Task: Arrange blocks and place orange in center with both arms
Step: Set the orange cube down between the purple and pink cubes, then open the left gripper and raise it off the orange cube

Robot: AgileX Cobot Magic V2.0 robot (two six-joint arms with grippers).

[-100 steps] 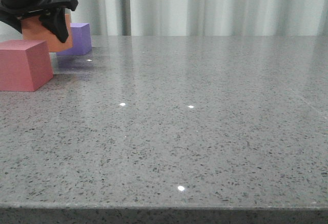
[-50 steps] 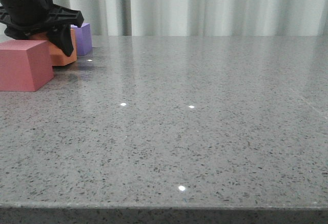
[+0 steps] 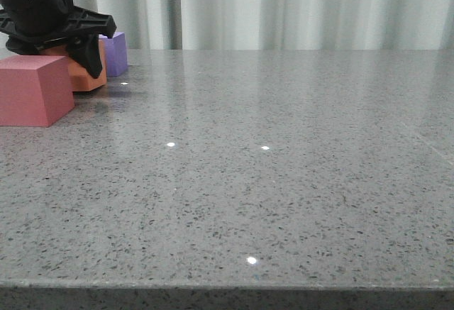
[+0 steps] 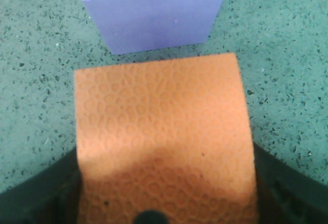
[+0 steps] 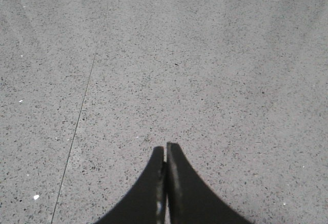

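My left gripper (image 3: 69, 49) is shut on the orange cube (image 3: 92, 77), which rests on the table at the far left. The cube sits between the red-pink cube (image 3: 32, 89) in front and the purple cube (image 3: 115, 53) behind. In the left wrist view the orange cube (image 4: 159, 126) fills the space between the dark fingers (image 4: 38, 201), with the purple cube (image 4: 154, 19) just beyond it and a narrow gap between them. My right gripper (image 5: 165, 149) is shut and empty over bare table; it does not show in the front view.
The grey speckled table (image 3: 284, 147) stretches to the right, with its front edge near the bottom of the front view. A pale curtain hangs behind it. A thin seam line (image 5: 82, 106) runs across the table in the right wrist view.
My left gripper came down with the orange cube from above the table and set it between the red-pink and purple cubes. Over the last half second it has barely moved.
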